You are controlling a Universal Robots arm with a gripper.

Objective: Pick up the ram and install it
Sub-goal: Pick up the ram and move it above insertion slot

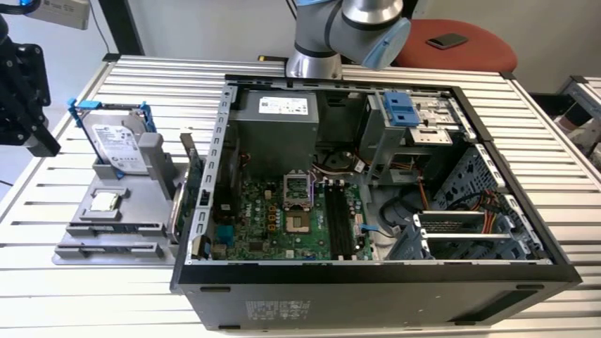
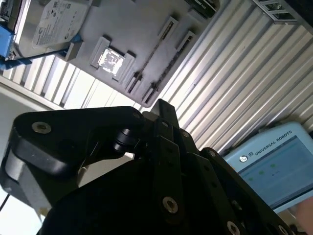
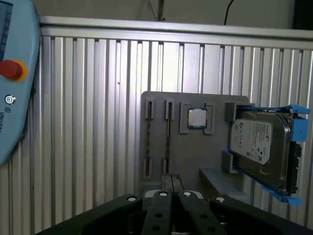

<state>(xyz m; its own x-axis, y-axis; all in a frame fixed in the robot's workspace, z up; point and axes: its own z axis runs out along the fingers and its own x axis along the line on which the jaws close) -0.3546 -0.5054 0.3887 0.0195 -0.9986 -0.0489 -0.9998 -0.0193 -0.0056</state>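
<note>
The ram shows as a thin dark strip (image 3: 167, 139) standing edge-on in a narrow slot of the grey holder (image 3: 190, 152), with a second strip (image 3: 148, 142) in the slot beside it. The second wrist view shows them as dark lines (image 2: 157, 51) across the holder (image 2: 127, 29). My black gripper (image 1: 42, 146) hangs above the table at the exterior view's left, just beyond the holder (image 1: 80, 246). Its fingers (image 3: 167, 185) point straight down, well above the table and off to the side of the strips. They are shut with nothing between them; their tip (image 2: 163, 108) reads as one point.
The holder also carries a silver hard drive (image 1: 117, 148) in a blue frame and a processor chip (image 3: 197, 117). A green card (image 1: 194, 190) stands between holder and open computer case (image 1: 376, 271), whose motherboard (image 1: 281, 222) has black slots. A teach pendant (image 2: 274, 164) lies nearby.
</note>
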